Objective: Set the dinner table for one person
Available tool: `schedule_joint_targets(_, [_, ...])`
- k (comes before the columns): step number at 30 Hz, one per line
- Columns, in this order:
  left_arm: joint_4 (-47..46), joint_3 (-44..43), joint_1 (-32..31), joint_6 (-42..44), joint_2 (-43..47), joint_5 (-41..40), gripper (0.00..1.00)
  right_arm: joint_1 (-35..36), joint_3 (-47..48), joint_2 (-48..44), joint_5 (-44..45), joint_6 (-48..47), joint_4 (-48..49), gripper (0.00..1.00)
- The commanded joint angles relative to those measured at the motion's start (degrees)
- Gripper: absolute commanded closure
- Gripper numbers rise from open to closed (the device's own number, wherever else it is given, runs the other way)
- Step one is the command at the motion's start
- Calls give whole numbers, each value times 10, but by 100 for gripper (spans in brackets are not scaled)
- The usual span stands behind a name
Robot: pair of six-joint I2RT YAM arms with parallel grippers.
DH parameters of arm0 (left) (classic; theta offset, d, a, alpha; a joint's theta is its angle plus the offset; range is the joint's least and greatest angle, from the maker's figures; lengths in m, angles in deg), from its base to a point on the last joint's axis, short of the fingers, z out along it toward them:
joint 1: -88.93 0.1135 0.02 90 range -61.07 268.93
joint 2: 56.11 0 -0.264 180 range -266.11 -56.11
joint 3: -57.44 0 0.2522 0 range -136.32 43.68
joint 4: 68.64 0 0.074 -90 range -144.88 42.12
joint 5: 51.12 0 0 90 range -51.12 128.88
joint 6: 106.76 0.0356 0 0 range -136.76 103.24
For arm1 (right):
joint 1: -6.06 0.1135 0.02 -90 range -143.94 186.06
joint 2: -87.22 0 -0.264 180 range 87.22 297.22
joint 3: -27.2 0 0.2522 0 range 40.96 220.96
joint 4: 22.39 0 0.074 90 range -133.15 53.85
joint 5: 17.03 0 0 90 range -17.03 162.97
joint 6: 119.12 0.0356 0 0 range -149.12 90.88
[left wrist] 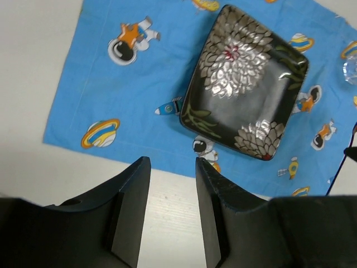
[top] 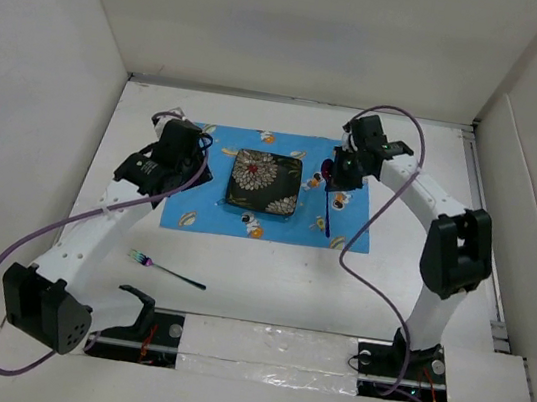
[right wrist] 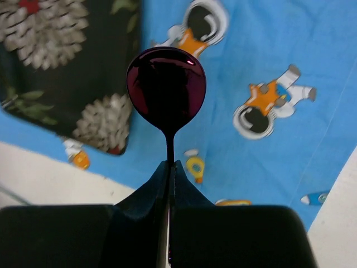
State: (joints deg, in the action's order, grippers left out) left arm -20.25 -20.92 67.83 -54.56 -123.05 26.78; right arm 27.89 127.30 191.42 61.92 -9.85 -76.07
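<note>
Spoon pinched in right claw over cloth; left claw parted.

Hidden between the pinched fingers of the right gripper: a short piece of the handle of the spoon, with the bowl and the rest of the handle showing. Cropped by the top and left edges of the right wrist view: the plate. Cropped by its top and right edges: the blue cloth. Half cut off and blurred at the right edge of the left wrist view: a pale glassy shape, not identifiable. Too small from above for counting tines: the fork. Masked there by the left arm: part of the cloth's left edge.
</note>
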Motion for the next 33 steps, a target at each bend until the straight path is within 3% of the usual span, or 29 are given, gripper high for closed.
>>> schedule_joint_targets(1, [56, 23, 5, -53, 16, -17, 64, -6, 48, 48, 3, 8, 26, 100])
schedule_joint_targets(10, [147, 95, 104, -97, 65, 54, 65, -11, 91, 142, 25, 46, 35, 100])
schedule_joint_targets(14, [211, 84, 104, -114, 44, 45, 64, -11, 83, 150, 45, 58, 39, 99])
schedule_joint_targets(15, [223, 80, 104, -117, 37, 43, 64, -11, 81, 148, 47, 60, 42, 86])
schedule_joint_targets(18, [264, 48, 104, -116, 7, 25, 64, -6, 78, 138, 58, 62, 43, 63])
schedule_joint_targets(23, [232, -54, 104, -110, 41, 31, 64, 8, 70, 93, 57, 64, 50, 55])
schedule_joint_targets(25, [199, -84, 104, -92, 56, 45, 64, 30, 63, 54, 61, 61, 60, 59])
schedule_joint_targets(26, [192, -116, 104, -83, 66, 46, 64, 43, 45, 37, 64, 60, 69, 65])
schedule_joint_targets(27, [185, -133, 104, -70, 71, 42, 65, 58, 32, 2, 63, 53, 77, 83])
schedule_joint_targets(29, [166, -176, 104, -54, 78, 42, 66, 118, 3, -28, 39, 49, 118, 99])
schedule_joint_targets(33, [129, -242, 104, -17, 76, 54, 75, 260, -64, -60, 10, 61, 224, 100])
